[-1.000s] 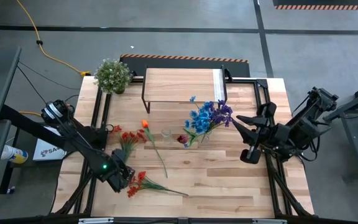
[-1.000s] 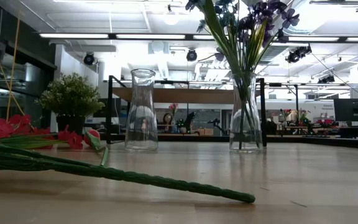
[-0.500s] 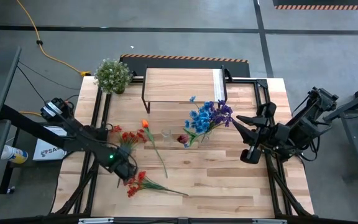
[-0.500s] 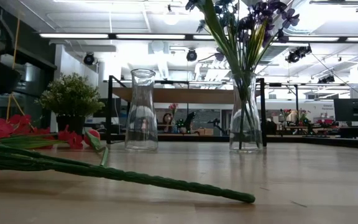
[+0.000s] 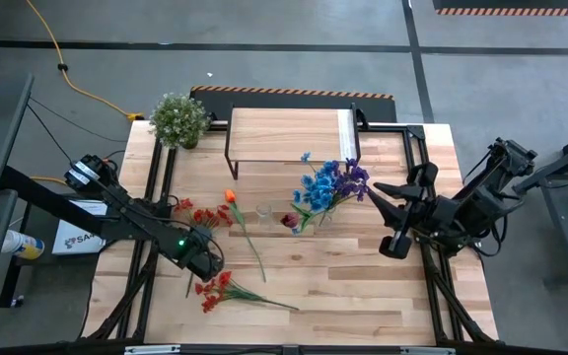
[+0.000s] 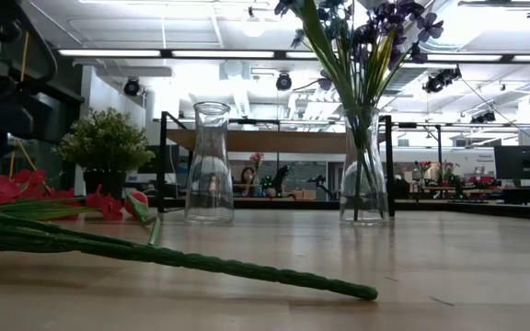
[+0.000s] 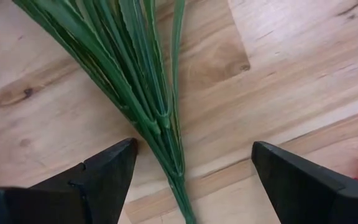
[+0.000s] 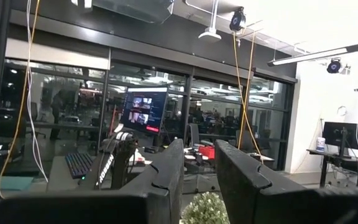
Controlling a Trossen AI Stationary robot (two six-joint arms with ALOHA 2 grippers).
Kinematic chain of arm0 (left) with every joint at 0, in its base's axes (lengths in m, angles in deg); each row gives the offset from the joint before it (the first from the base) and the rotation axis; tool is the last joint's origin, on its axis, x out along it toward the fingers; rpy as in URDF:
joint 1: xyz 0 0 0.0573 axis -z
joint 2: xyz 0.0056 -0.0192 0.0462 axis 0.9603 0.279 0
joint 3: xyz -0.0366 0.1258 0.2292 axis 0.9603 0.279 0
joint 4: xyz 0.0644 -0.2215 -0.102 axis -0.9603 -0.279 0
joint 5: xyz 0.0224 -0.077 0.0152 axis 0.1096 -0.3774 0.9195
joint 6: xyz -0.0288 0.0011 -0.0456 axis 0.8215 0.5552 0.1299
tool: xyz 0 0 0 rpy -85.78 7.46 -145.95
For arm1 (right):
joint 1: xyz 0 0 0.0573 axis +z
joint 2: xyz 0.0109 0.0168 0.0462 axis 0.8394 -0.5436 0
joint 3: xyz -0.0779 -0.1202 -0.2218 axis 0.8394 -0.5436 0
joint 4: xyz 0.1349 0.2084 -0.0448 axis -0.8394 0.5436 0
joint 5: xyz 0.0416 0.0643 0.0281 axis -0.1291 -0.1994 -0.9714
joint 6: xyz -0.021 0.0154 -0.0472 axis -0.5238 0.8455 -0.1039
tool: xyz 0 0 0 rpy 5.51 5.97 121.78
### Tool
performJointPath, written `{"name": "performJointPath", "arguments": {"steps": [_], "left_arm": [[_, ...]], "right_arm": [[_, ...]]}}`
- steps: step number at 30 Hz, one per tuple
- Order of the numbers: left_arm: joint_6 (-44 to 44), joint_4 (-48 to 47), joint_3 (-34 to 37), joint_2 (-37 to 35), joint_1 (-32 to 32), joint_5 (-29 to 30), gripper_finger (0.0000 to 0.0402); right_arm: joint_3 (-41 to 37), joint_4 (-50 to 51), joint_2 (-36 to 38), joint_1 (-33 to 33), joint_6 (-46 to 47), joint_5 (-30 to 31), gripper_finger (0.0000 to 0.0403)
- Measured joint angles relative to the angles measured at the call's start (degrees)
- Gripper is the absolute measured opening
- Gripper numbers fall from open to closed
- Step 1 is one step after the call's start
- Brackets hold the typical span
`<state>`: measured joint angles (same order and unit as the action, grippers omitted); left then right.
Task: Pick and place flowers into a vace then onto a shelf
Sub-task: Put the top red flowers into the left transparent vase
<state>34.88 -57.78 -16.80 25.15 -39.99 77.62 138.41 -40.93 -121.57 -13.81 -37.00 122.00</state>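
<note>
Green stalks of red flowers (image 7: 143, 93) on wooden surface (image 5: 363, 286); left pincer (image 7: 191, 180) wide open, empty, straddling them for pickup.

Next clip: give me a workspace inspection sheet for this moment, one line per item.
Surface: plank table, bare wood in front.
Job's things: blue-purple flowers stand in a vase; empty vase; red flowers and orange stem lie loose; shelf bare.
Clutter: potted plant at a far corner.
Grippers: left gripper open, straddling green stalks; right gripper nearly shut, empty, parked right.
Cables: yellow cable on floor.
Surroundings: dim glass-walled office behind.
</note>
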Motion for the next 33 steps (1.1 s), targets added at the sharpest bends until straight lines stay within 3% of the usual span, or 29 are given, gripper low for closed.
{"name": "performJointPath", "arguments": {"steps": [22, 33], "left_arm": [[-1.38, -0.21, 0.13, 0.12, -0.08, 3.92, 0.0358], [2.99, -0.72, 0.13, 0.12, -0.14, 3.95, 0.0258]], "right_arm": [[0.0, 1.25, 0.0, 0.0, -0.05, 0.0, 0.0083], [0.0, 1.25, 0.0, 0.02, -0.05, 0.02, 0.0083]]}}
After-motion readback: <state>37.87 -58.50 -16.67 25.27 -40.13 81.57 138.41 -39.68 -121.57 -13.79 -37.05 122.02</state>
